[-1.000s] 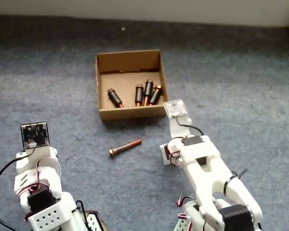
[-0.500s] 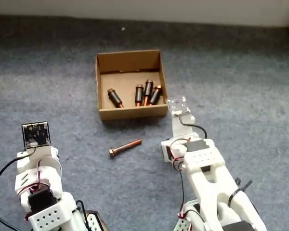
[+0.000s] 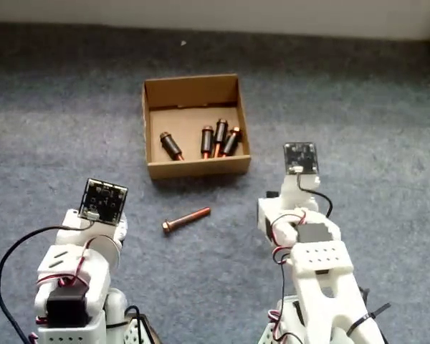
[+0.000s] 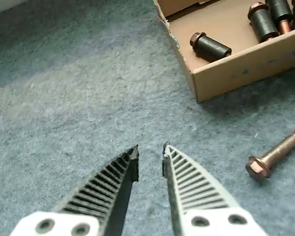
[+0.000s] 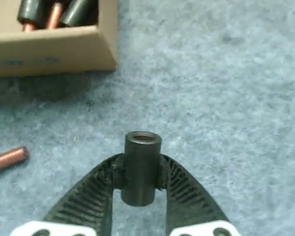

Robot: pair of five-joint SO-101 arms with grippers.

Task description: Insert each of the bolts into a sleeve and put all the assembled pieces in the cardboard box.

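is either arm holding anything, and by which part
The right gripper holds a dark sleeve, jaws clamped on its sides near mid-length. The left gripper holds nothing.

Worktop (image 3: 373, 93) covered in grey-blue carpet, spanning the high view up to a pale strip along the top edge. Two items lie directly on it. An open cardboard box (image 3: 197, 168) sits at upper centre. A single copper-coloured bolt (image 3: 186, 218) lies just below the box, near but apart, head toward lower left.
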